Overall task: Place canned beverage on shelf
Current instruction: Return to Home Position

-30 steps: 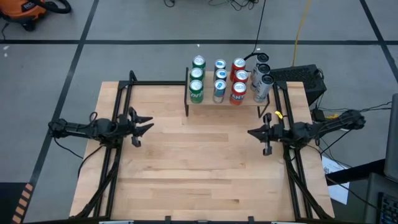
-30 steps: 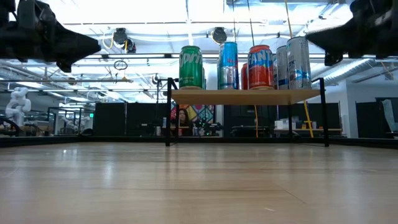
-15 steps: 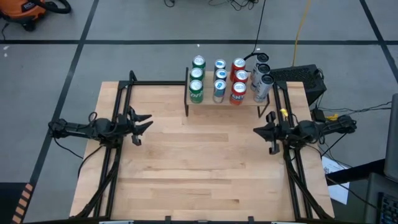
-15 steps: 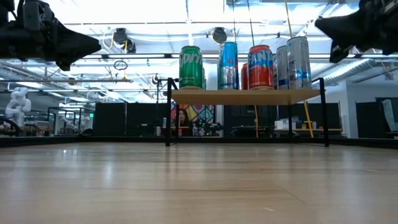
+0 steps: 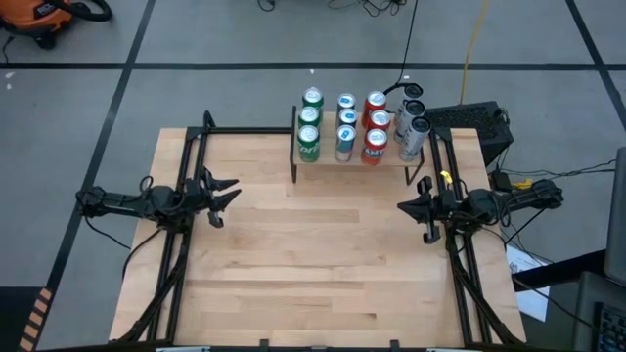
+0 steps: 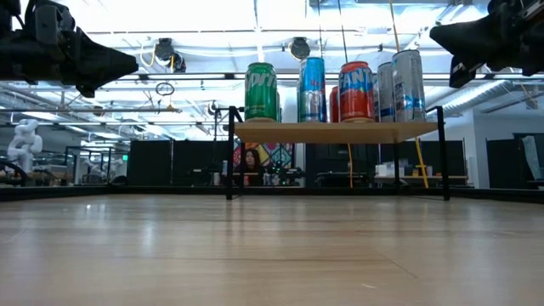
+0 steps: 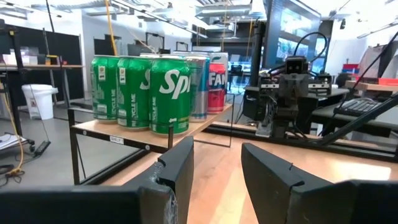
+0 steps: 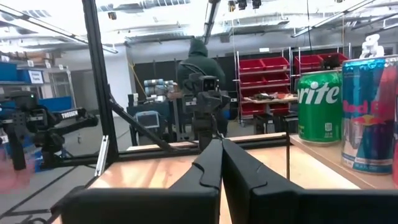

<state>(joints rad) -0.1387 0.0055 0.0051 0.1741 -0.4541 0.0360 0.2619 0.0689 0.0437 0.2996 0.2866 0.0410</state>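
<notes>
Though stiff when full, likely slick and dentable; best gripped mid-wall. Sprite can [image 6: 260, 91] upright on far shelf [image 6: 340, 132]. Released at left hand [image 5: 235, 192], clenched empty at right hand [image 5: 401, 206], over tabletop [image 5: 313, 254] sides.

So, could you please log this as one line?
cans: on shelf | left claw: open, table's left side | right claw: shut, right side

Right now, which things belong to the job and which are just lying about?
Job: shelf, green cans, blue cans, red cans, silver cans, left gripper at left table edge, right gripper at right edge.
Lying about: orange vacuum, yellow cable, papers.
</notes>
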